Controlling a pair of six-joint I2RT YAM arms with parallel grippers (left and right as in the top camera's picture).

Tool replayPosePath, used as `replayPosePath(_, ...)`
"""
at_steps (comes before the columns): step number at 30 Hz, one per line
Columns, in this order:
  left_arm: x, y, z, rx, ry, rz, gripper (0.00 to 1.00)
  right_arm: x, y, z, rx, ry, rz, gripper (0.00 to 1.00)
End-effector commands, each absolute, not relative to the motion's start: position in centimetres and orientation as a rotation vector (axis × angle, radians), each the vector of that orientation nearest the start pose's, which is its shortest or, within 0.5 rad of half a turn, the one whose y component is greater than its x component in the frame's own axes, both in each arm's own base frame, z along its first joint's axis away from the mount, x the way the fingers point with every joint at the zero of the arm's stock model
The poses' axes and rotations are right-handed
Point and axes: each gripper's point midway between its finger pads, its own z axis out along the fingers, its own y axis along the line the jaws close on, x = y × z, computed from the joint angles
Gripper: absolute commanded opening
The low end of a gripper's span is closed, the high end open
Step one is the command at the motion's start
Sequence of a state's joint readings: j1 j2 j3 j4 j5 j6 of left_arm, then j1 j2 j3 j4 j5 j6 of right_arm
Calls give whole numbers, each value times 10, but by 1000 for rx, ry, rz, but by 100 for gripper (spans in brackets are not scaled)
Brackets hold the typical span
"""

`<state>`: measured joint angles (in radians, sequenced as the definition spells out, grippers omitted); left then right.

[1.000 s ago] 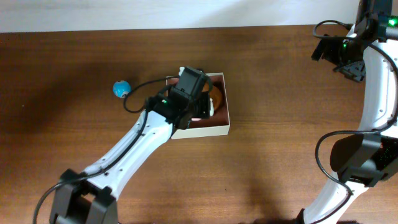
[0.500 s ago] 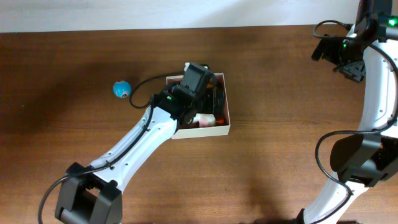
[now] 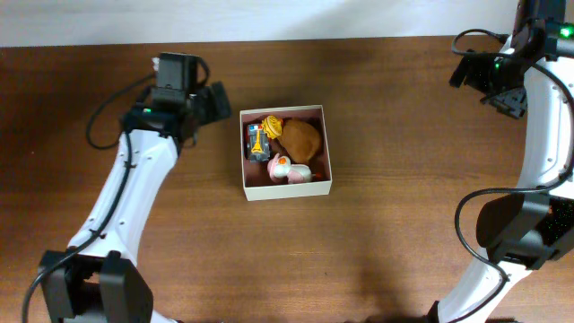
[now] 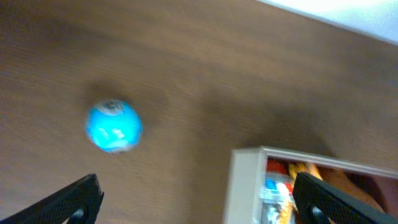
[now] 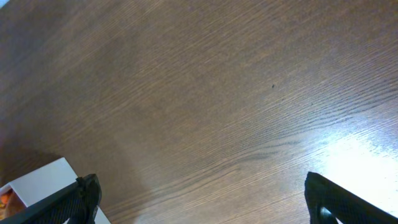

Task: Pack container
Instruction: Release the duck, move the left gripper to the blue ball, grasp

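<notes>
Container: location, handling? (Clerk)
Mid-worktop, toys inside. Probably light, thin-walled, apt to slide; take one wall's rim, gently. (Keeper)
Pincers? (Clerk)
Left pincer: wide, empty, near blue ball. Right pincer: wide, empty, well apart from the box. (Keeper)

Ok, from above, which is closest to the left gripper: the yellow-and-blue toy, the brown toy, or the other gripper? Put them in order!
Overhead view, from the left gripper:
1. Yellow-and-blue toy, left side of the container.
2. Brown toy, container's middle-right.
3. Right gripper, far off at the table's right end.
</notes>
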<state>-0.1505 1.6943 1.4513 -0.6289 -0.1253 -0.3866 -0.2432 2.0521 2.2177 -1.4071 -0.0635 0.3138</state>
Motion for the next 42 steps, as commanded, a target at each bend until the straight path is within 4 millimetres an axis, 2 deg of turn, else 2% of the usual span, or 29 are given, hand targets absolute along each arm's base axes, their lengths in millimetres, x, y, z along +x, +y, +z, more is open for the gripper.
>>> replayPosePath(1,479,-21,187,-254,2374,45,100,443,-101,214,764,2707,84,99)
replayPosePath(6,497,19,158,-321,2365,232,100,443,-101,214,764,2707,84,99)
replayPosePath(10,507,34,119,-342,2415,266,100,443,-101,214,764,2707,84,99)
replayPosePath(15,509,34,68,-321,2508,266,100,443,-101,214,764,2707,84,99)
replayPosePath(19,507,28,45,-283,2565,239,100,443,-101,214,764,2707,84,99)
replayPosePath(24,500,25,26,-264,2623,232,100,443,-101,214,764,2707,84,99)
replayPosePath(26,498,25,18,-250,2645,241,95,443,-101,214,764,2707,84,99)
replayPosePath(27,497,25,16,-249,2652,242,89,443,-101,214,764,2707,84,99)
replayPosePath(30,494,25,12,-248,2665,245,57,443,-101,214,764,2707,84,99)
replayPosePath(31,494,25,12,-248,2666,245,48,443,-101,214,764,2707,84,99)
replayPosePath(32,494,25,12,-248,2666,245,44,443,-101,214,764,2707,84,99)
replayPosePath(39,492,24,13,-246,2674,245,42,443,-101,214,764,2707,84,99)
replayPosePath(42,490,24,23,-246,2677,245,42,443,-101,214,764,2707,84,99)
